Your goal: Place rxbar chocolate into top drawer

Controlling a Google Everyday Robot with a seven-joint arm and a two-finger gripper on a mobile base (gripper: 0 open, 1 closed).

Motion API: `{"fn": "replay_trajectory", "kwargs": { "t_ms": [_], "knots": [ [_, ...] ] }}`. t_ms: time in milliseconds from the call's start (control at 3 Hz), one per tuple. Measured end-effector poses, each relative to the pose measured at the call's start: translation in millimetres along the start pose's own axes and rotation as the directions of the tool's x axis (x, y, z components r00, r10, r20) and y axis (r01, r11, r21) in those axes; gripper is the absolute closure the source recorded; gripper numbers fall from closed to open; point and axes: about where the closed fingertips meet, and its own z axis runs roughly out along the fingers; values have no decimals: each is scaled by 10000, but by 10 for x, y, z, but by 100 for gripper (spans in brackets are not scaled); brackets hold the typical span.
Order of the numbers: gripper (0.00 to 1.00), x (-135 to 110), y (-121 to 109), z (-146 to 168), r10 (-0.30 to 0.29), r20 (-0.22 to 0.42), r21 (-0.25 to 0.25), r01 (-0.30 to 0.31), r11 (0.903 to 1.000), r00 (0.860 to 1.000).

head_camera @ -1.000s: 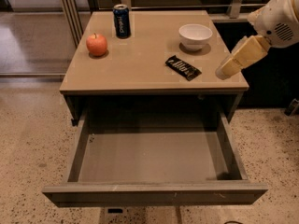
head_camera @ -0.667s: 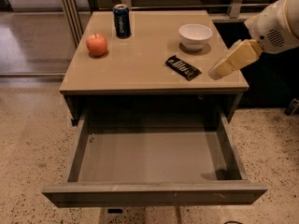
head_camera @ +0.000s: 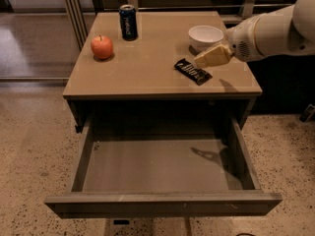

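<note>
Snack bar (head_camera: 193, 71) lay flat on the surface (head_camera: 147, 77), right of centre, ungripped. Gripper (head_camera: 201, 61) had moved in from the right edge, its tip now just over the bar's right end; jaws apart or together: cannot tell. Drawer (head_camera: 162, 203) stood open below. Grasp judged next.

From here I see a red apple (head_camera: 102, 46) at ten o'clock on the table (head_camera: 147, 75). A dark blue soda can (head_camera: 128, 22) stands upright at eleven, and a white bowl (head_camera: 205, 35) sits at one. The gripper (head_camera: 204, 59) hangs just at the bowl's six o'clock. Speckled floor (head_camera: 34, 146) lies all around.
</note>
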Motion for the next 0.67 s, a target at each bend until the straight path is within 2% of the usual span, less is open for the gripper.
{"fn": "replay_trajectory", "kwargs": {
  "t_ms": [333,667],
  "knots": [
    [29,35,-113,399,94,352,381,-107,9992,9993],
    [39,8,-142,406,90,461,495,-113,9987,9989]
  ]
}}
